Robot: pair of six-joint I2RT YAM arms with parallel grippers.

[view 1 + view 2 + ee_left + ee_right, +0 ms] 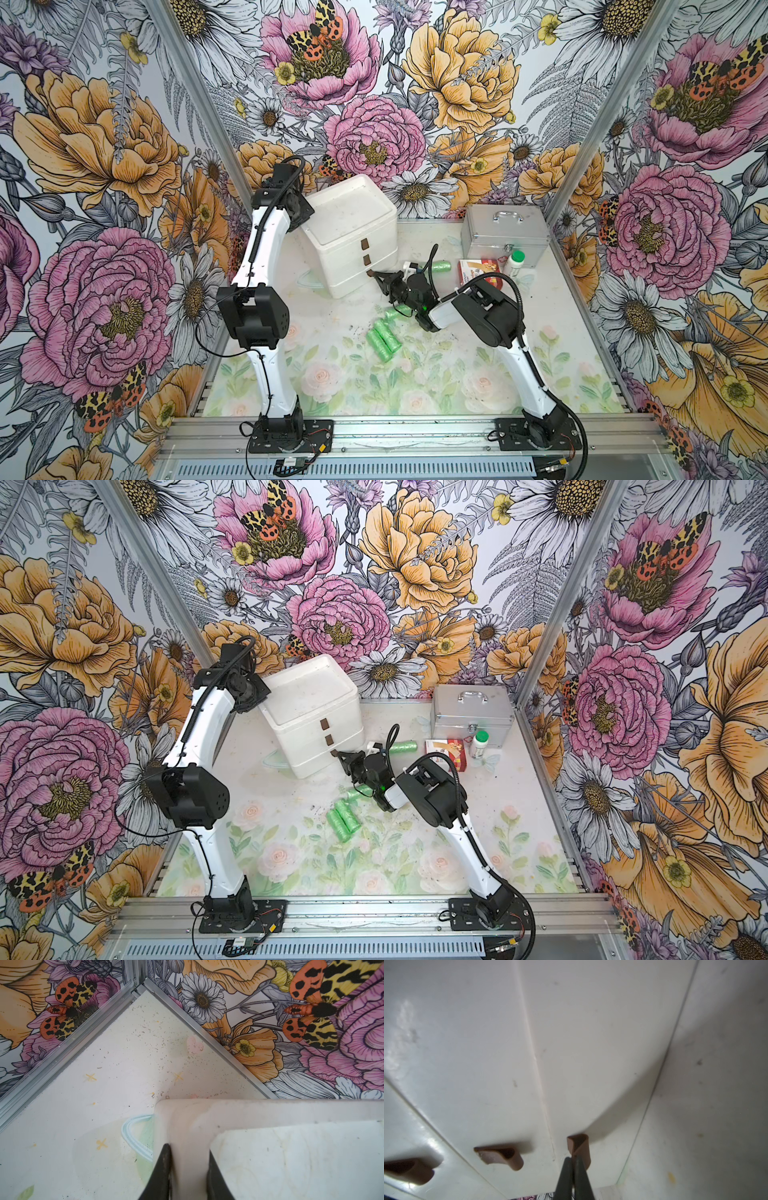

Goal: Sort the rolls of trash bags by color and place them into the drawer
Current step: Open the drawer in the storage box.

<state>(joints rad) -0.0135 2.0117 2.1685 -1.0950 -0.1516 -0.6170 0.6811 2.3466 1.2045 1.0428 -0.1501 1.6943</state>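
Pinching the lowest brown handle point(579, 1142), the right hand point(572, 1158) is pressed together; left hand point(188, 1149) clamps the drawer-unit rim point(228, 1111).

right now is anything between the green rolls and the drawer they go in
yes: the bottom drawer is shut, so its own front blocks the green rolls. the right claw is pinched on its brown handle.

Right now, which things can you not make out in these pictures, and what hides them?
Drawer contents: the drawer unit is closed in both top views; its fronts hide them.
One green roll: partly under the right arm in both top views.
Red box print: too small and blurred in both top views.
Left gripper: hidden behind its own wrist in both top views.
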